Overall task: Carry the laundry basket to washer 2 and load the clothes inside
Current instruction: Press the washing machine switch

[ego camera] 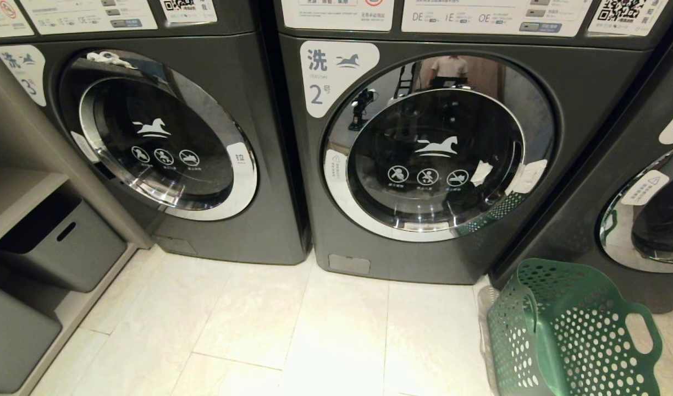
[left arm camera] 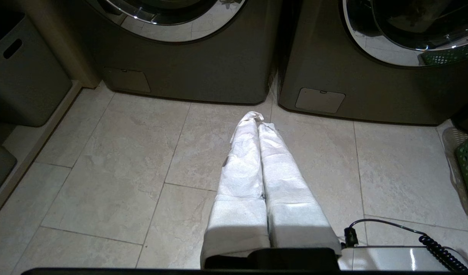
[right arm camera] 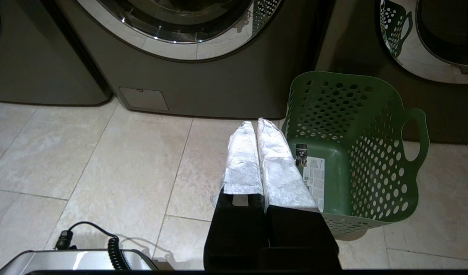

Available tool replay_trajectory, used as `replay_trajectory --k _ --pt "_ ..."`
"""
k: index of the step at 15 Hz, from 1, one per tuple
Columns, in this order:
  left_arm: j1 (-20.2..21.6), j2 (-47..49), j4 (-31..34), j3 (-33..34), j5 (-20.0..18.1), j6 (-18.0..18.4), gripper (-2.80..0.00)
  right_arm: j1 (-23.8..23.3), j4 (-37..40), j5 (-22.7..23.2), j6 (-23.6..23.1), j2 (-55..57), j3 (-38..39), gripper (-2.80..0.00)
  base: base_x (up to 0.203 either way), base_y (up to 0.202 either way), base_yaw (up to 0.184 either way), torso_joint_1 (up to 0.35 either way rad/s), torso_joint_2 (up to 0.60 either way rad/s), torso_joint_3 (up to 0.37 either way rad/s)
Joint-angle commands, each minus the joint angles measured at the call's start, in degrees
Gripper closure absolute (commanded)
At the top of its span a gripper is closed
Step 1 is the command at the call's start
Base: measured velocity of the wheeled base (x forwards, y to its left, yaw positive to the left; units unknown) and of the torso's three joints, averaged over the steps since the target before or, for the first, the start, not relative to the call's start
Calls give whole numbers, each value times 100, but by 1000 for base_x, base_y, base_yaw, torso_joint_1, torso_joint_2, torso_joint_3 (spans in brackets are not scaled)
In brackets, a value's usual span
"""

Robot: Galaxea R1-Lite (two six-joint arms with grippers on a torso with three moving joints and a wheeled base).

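Note:
Washer 2 point(ego camera: 435, 148), dark grey with a white "2" label, stands straight ahead with its round glass door closed; it also shows as washer 2 point(left arm camera: 371, 88) and washer 2 point(right arm camera: 203, 80). The green perforated laundry basket point(ego camera: 589, 341) sits on the floor at its lower right, with only a paper label on its bottom. The clothes are out of view. My right gripper point(right arm camera: 255, 124) hangs shut and empty over the tiles just beside the laundry basket point(right arm camera: 375, 168). My left gripper point(left arm camera: 259, 120), white-wrapped, is shut and empty above the floor between the two washers. Neither arm shows in the head view.
Washer 3 point(ego camera: 166, 137) stands to the left and washer 1 point(ego camera: 644, 209) to the right behind the basket. A shelf with grey bins point(ego camera: 61, 242) lines the left wall. My base with a coiled cable point(left arm camera: 433, 244) lies low in front. Pale tile floor point(ego camera: 292, 330) spreads before the washers.

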State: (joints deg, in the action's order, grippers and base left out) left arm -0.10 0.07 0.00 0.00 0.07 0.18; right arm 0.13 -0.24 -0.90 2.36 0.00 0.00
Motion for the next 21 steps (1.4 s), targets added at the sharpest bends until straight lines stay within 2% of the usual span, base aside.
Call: replay_trajectory --k 1,5,15,21 --pt "1 -6 0 0 1 1 0 4 -2 2 1 9 0 0 0 0 0 0 0 0" --pt "1 -1 9 0 1 -1 0 4 -2 37 -210 9 0 0 0 0 0 0 0 0" --pt "1 1 9 0 1 8 0 4 16 2 -175 9 0 0 5 0 0 1 0 0" --pt "1 -4 9 0 1 -1 0 4 -2 46 -254 9 0 0 177 0 -1 7 2 1"
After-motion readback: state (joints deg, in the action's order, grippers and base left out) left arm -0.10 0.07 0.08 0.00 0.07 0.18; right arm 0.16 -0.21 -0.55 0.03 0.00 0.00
